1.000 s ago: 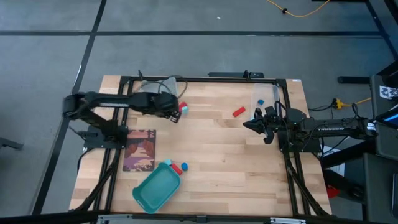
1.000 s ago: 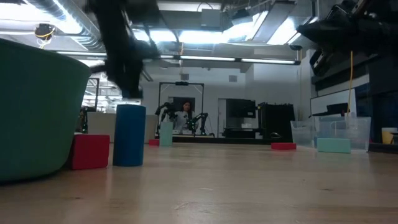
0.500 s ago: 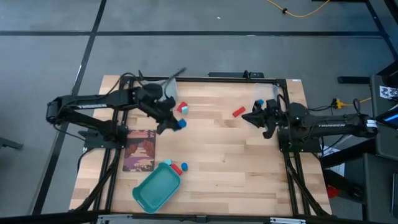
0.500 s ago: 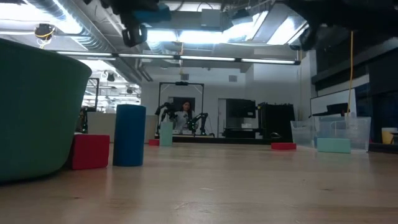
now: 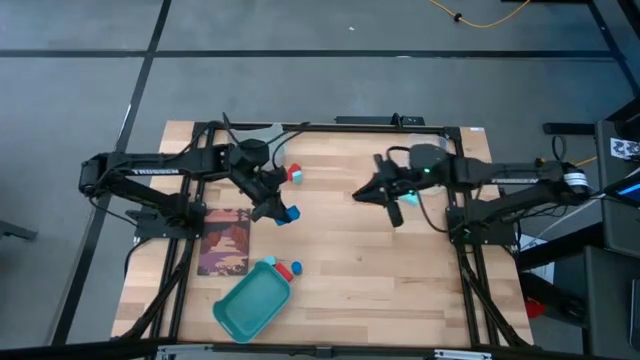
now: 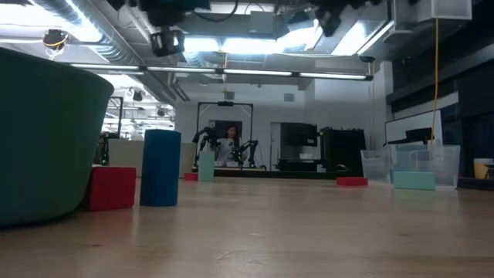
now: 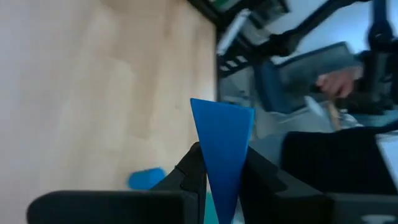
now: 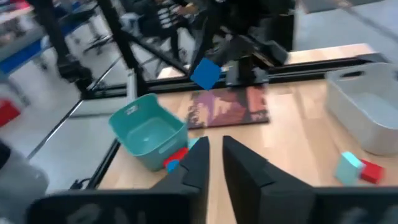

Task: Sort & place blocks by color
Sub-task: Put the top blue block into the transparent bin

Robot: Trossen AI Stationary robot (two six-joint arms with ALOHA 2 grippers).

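My left gripper (image 5: pixel 283 212) hangs above the table left of centre, shut on a dark blue block (image 7: pixel 221 134). My right gripper (image 5: pixel 362 194) reaches out over the middle of the table's far half. Its fingers (image 8: pixel 200 163) stand a narrow gap apart with nothing between them. A red and a cyan block (image 5: pixel 294 173) lie together at the far left. A blue upright block (image 6: pixel 160 167) and a red block (image 6: pixel 112 188) stand beside the teal tray (image 5: pixel 250 305). Another red block (image 6: pixel 352 181) lies far right; in the high view my right arm hides it. My left gripper pinches the blue block between its two fingers (image 7: pixel 193 169), on two opposite faces (image 7: pixel 219 180). The block sticks out past the fingertips. The fingers slant down toward the table's near right. The block is lifted clear of the table.
A picture mat (image 5: pixel 224 241) lies at the left, beside the tray. Clear bins stand at the far left (image 8: pixel 367 115) and the far right (image 6: pixel 421 162), with a cyan block (image 6: pixel 414 180) by the right one. Bare wood fills the middle and near right.
My left gripper has risen from beside the red and cyan blocks and gone toward the near edge, turning as it went, with the blue block lifted clear. My right gripper has risen and moved toward the table's left, over the red block.
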